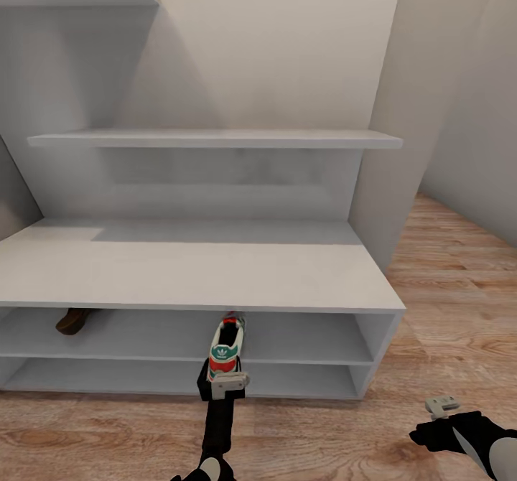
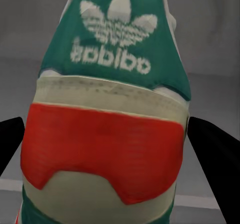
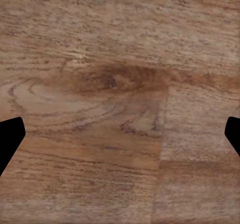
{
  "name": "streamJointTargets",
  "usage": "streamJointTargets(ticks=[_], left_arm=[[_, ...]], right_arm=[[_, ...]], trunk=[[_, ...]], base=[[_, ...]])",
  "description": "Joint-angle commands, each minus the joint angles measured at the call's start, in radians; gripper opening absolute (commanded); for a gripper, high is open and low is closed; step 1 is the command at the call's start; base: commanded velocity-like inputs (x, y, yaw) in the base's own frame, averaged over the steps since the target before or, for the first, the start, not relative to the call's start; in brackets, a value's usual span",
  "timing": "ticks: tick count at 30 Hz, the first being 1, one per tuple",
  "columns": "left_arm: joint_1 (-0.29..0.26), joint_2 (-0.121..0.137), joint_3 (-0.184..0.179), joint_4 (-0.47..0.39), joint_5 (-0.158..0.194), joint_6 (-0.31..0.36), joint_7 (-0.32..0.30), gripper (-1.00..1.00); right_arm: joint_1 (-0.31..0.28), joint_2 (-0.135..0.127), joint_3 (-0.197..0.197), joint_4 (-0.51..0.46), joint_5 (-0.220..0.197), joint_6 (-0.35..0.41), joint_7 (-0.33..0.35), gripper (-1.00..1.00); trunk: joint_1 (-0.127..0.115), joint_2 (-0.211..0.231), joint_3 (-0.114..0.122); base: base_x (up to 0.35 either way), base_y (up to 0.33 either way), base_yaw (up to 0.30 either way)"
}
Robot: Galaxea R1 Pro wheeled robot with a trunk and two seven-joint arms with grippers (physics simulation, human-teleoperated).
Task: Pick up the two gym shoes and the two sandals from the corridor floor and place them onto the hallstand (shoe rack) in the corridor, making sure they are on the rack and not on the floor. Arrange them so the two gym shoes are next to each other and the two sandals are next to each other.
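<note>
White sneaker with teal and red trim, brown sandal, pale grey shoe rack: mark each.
White sneaker with teal and red trim [image 1: 225, 355]: head view, heel tab.
Brown sandal [image 1: 74, 319]: head view, protruding end.
Pale grey shoe rack [image 1: 194, 269]: head view, flat top.

Plain pale wall [image 1: 273, 43] behind unit; side wall [image 1: 474, 108] at right

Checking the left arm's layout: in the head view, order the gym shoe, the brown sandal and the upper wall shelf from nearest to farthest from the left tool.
1. gym shoe: held in the left tool, at the rack's front.
2. sandal: on the upper open shelf, far left.
3. upper wall shelf: high above, at the back.
</note>
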Motion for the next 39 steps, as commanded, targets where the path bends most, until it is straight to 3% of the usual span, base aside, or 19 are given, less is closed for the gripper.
streamJointTargets(ticks=[1,32,39], left_arm=[[0.000,0.000,0.000,0.000,0.000,0.000,-0.001,-1.00],[0.000,0.000,0.004,0.001,0.001,0.001,-0.002,-1.00],[0.000,0.000,0.006,0.001,0.037,0.001,-0.003,-1.00]], right_arm=[[0.000,0.000,0.000,0.000,0.000,0.000,0.000,1.00],[0.000,0.000,0.000,0.000,0.000,0.000,0.000,1.00],[0.000,0.000,0.000,0.000,0.000,0.000,0.000,1.00]], trunk=[[0.000,0.000,0.000],[0.000,0.000,0.000],[0.000,0.000,0.000]], base=[[0.000,0.000,0.000],[0.052,0.000,0.000],[0.002,0.000,0.000]])
